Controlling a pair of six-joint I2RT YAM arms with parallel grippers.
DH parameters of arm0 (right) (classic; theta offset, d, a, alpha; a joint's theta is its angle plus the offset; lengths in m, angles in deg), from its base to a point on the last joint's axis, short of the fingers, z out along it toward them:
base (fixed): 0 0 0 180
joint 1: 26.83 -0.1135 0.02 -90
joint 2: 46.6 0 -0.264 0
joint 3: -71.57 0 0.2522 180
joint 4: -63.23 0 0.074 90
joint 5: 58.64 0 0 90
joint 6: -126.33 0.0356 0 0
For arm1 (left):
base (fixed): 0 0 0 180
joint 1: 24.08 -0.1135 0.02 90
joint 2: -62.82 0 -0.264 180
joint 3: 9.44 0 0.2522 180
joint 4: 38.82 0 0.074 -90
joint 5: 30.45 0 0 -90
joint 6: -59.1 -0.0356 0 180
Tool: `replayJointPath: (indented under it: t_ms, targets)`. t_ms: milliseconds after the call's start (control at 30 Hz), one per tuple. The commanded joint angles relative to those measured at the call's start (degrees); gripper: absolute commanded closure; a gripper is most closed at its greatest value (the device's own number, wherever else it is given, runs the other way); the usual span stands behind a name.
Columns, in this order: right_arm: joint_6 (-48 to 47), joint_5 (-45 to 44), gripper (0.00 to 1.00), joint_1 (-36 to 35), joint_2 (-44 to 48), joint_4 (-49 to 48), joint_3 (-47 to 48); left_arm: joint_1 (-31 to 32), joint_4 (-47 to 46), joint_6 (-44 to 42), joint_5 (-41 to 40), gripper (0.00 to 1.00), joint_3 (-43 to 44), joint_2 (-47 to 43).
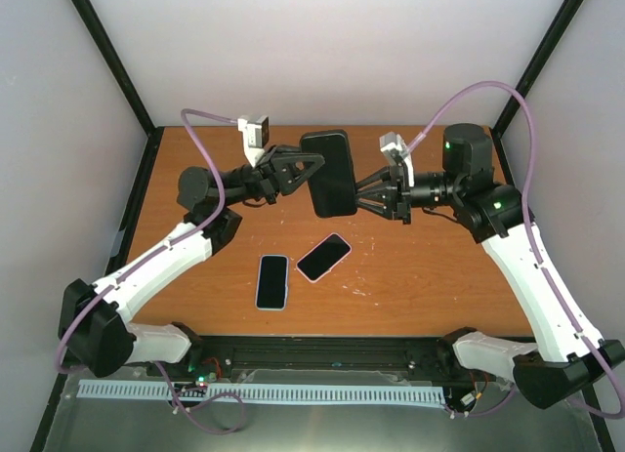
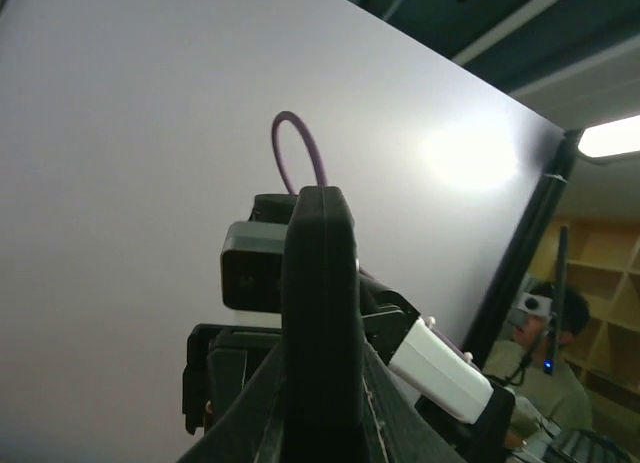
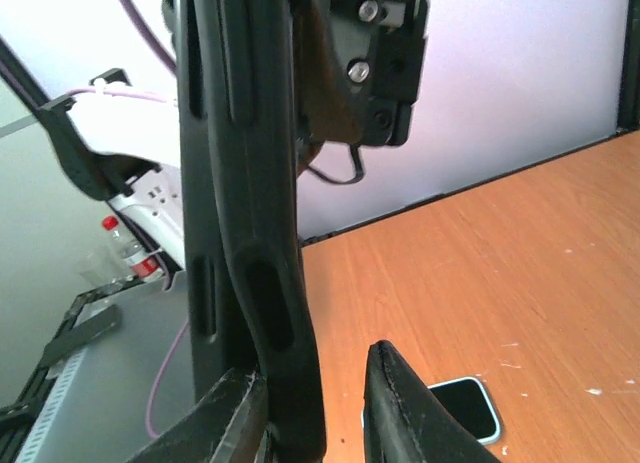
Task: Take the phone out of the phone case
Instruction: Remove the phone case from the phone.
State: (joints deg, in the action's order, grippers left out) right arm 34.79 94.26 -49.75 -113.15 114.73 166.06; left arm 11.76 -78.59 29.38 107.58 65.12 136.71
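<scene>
Phone case (image 1: 330, 174) hangs upright in mid-air over the table (image 1: 439, 276). We clamp it in our left gripper (image 2: 320, 423) as a brace, while our right gripper (image 3: 315, 383) straddles its edge part-open, one finger clear, probably to pry the phone out.

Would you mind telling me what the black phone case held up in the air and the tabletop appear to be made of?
The black phone case looks like matte rubbery plastic, possibly hard plastic: dull surface, moulded slots along its edge. The tabletop looks like wood or wood-look laminate: smooth orange-brown with pale scuffs.
</scene>
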Motion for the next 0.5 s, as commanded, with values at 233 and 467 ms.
replayJointPath:
  t_ms: [233,467]
  targets:
    - [4.8,-8.6,0.7,-1.2,-6.9,-7.9,4.0,4.5,-2.5,3.2,1.6,1.0,-6.9,-3.2]
    - [4.3,-3.4,0.68,-3.1,-7.6,-8.9,3.8,4.7,-2.2,3.0,1.3,1.0,-8.9,-2.6]
